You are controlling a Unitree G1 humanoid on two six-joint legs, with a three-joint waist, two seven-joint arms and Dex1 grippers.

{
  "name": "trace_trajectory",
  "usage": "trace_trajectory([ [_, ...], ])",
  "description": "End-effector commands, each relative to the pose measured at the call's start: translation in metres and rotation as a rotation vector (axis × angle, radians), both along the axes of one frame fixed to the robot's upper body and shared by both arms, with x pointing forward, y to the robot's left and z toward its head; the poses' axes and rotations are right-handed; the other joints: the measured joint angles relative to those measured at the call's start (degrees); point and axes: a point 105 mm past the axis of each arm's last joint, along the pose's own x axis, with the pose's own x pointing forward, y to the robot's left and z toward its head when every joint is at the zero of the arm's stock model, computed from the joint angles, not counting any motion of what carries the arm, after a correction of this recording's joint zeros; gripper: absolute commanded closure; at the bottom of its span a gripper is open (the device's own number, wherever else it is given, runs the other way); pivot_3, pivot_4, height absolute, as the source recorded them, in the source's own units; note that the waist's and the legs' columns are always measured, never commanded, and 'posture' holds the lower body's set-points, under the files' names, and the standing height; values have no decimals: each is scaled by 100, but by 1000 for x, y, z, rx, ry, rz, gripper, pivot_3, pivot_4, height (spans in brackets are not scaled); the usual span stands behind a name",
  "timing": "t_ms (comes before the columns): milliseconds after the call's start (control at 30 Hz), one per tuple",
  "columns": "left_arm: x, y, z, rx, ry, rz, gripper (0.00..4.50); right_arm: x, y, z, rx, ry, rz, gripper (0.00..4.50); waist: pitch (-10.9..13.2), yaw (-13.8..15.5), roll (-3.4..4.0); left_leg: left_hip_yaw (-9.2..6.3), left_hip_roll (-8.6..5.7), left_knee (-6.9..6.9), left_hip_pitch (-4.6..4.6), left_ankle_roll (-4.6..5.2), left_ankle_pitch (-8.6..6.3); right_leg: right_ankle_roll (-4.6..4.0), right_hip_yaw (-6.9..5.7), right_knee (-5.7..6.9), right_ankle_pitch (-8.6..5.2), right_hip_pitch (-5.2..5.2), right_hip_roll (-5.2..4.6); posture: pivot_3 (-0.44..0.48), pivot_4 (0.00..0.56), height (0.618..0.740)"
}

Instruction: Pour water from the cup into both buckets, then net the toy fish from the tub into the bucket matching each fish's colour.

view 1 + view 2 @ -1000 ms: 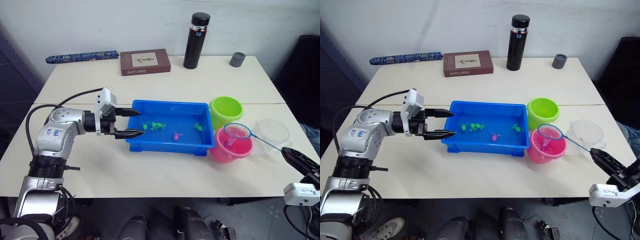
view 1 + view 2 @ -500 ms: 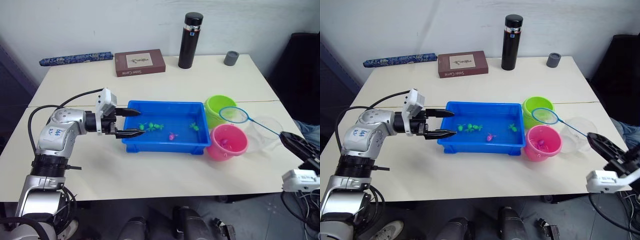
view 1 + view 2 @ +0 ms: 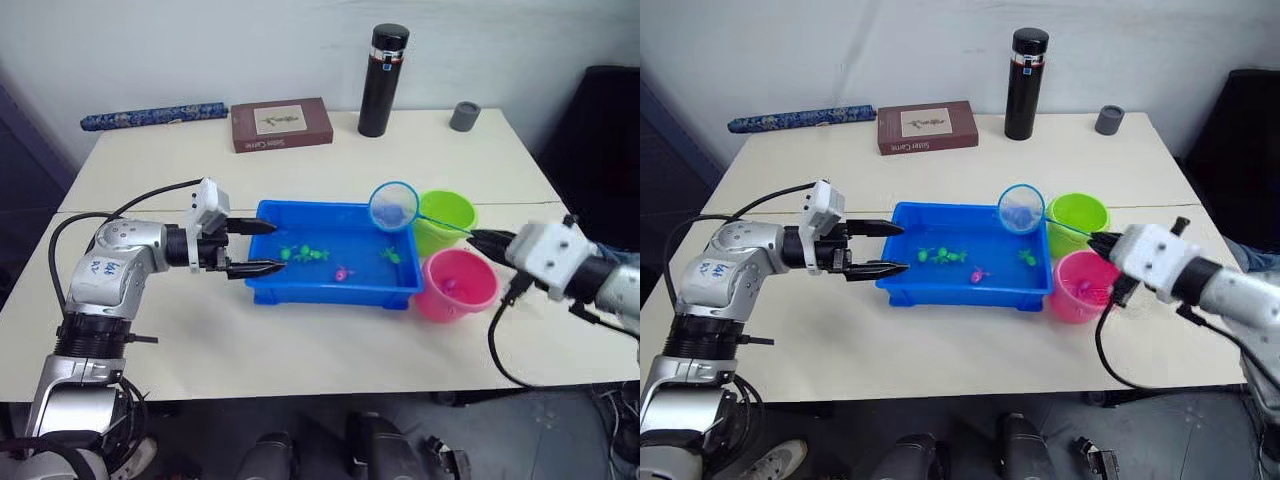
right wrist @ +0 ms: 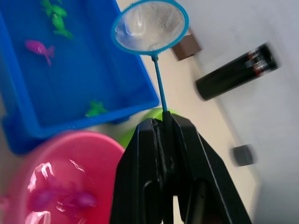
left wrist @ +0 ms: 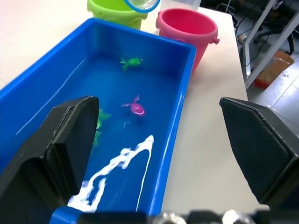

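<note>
Above the tub's (image 3: 300,283) right end, net (image 3: 394,205) clamped in right gripper (image 3: 480,238), left gripper (image 3: 262,247) spread wide.

Silver arms, black cables — black-fingered left pincer (image 3: 262,247).

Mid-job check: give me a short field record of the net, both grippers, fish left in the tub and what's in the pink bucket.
net: hoop held above the tub's far right corner, empty
right gripper: shut on the net's handle
left gripper: open, fingers at the tub's left end
tub: one pink fish, about four green fish
pink bucket: pink fish inside
green bucket: contents cannot tell
</note>
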Motion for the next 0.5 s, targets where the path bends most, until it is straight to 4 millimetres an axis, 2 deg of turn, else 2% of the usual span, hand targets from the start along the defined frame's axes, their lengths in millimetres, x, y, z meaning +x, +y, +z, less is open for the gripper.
trace_trajectory([
  [33,-6,9,11,2,-38,24,40,9,7,-8,29,239,-7,4500,0,-11,2,0,0,-1,0,-1,0,-1,-1,1,0,-2,0,0,150,739],
  [167,-12,18,5,30,-26,48,40,18,14,-16,-10,371,-13,4500,1,6,3,-10,3,-10,-6,-4,-2,-8,-11,-5,-5,-7,0,0,150,739],
  [500,-20,27,2,29,-18,93,40,36,18,-36,-192,340,-39,4500,1,17,4,-18,-1,-6,-35,1,-8,-3,-25,-28,-2,-14,-6,0,150,739],
])
